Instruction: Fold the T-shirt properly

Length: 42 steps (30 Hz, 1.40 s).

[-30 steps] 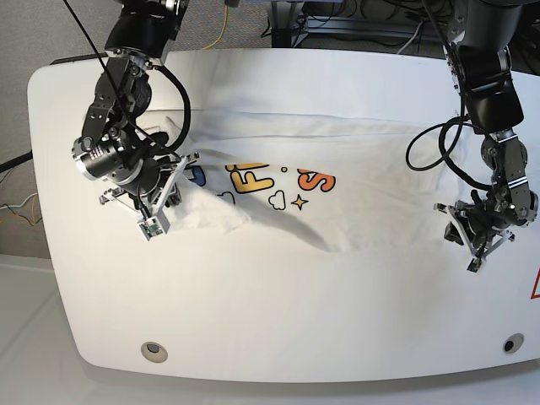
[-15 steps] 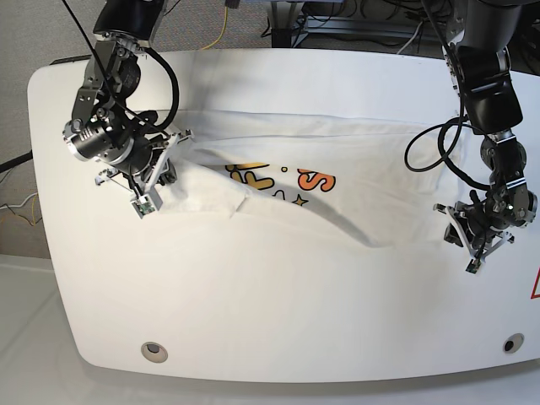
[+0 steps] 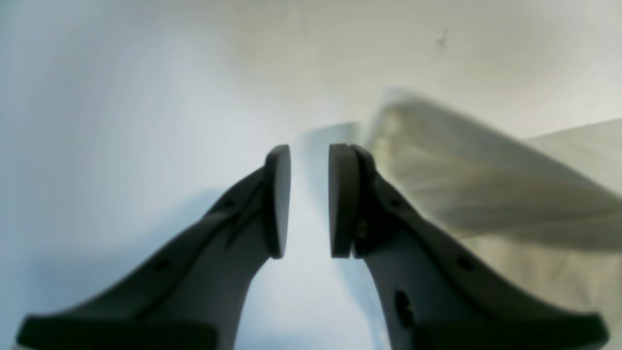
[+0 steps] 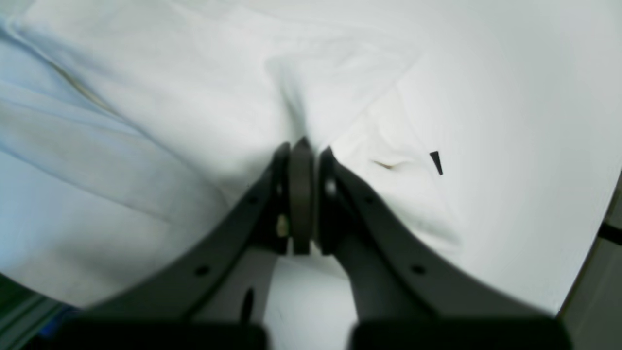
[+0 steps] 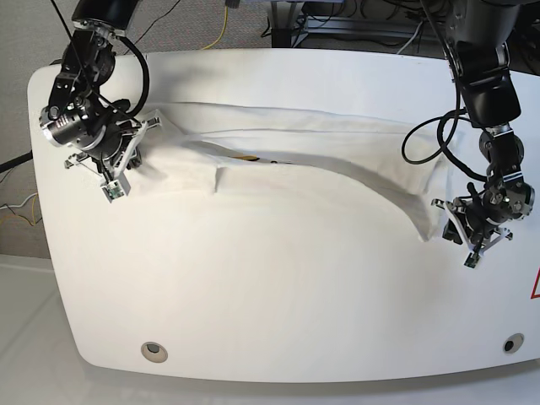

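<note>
The right gripper (image 4: 302,146) is shown with its jaws pressed fully together on a pinch of white cloth, which is drawn up into a small ridge at the tips. The left gripper (image 3: 309,199) is shown with its jaws slightly parted; in the left wrist view the gap appears bare, with the desk (image 3: 121,97) seen through it, and a blurred band of pale cloth lies just beside the right-hand pad. Whether any fabric is caught there cannot be told from that view. In the base view this gripper is seen at the far end of the garment, at or touching its edge.

The T-shirt (image 5: 321,160) is stretched across the rear half of the desk between the two arms. One long fold may be judged as made, since the cloth lies doubled along its length with a raised crease running from one end toward the other, and the print is almost wholly covered. Only a sliver of orange and dark colour is visible near the fold line. The cross folds are judged as not yet done, and wrinkles are left near both ends.

The cloth is plain white, thin and limp. A small black tag (image 4: 436,162) is seen on it near the right gripper.
</note>
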### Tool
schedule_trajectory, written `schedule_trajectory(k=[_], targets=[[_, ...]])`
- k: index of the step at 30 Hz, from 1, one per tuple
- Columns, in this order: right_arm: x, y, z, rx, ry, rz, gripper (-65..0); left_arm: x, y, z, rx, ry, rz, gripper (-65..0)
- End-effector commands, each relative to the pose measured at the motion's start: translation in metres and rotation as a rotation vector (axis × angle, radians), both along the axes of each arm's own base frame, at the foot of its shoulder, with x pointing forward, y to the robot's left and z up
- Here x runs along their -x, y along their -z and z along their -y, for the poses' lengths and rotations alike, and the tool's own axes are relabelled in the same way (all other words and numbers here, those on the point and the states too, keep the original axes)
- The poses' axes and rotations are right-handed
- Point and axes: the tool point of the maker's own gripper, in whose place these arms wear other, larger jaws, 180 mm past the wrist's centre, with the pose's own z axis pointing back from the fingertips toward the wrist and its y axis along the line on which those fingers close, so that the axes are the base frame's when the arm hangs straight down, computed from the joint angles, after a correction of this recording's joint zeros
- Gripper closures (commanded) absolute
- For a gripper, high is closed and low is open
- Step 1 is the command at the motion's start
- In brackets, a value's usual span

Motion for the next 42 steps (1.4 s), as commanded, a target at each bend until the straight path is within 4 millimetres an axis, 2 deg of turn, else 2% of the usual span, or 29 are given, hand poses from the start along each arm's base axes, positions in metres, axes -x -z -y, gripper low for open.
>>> schedule_trajectory(k=[1, 9, 13, 20, 30, 35, 37, 39, 42], targets=[[-0.004, -0.010, 0.004, 0.016, -0.008, 0.035, 0.0, -0.016, -0.026, -0.006, -0.002, -0.004, 0.079, -12.7], [0.005, 0.000, 0.001, 0.008, -0.010, 0.004, 0.0, -0.016, -0.026, -0.006, 0.000, -0.004, 0.080, -12.7], [0.006, 0.009, -0.008, -0.012, -0.022, -0.021, 0.0, -0.015, -0.026, -0.006, 0.000, -0.004, 0.078, -12.7], [0.009, 0.015, -0.007, -0.020, -0.014, -0.042, 0.0, -0.015, -0.026, -0.006, 0.000, -0.004, 0.078, -12.7], [0.018, 0.031, 0.022, 0.132, 0.046, -0.116, 0.0, -0.015, -0.026, -0.006, 0.000, -0.004, 0.078, -12.7], [0.021, 0.037, 0.025, 0.167, 0.064, -0.140, -0.8, -0.015, -0.026, -0.006, 0.000, -0.004, 0.078, -12.7], [0.021, 0.038, 0.025, 0.167, 0.065, -0.141, -4.8, -0.015, -0.026, -0.006, 0.000, -0.004, 0.078, -12.8], [0.021, 0.038, 0.024, 0.163, 0.063, -0.140, -12.7, -0.015, -0.025, -0.005, -0.001, -0.002, 0.077, -13.1], [0.021, 0.038, 0.024, 0.163, 0.064, -0.139, -31.2, -0.015, -0.026, -0.005, -0.002, -0.002, 0.077, -16.2]])
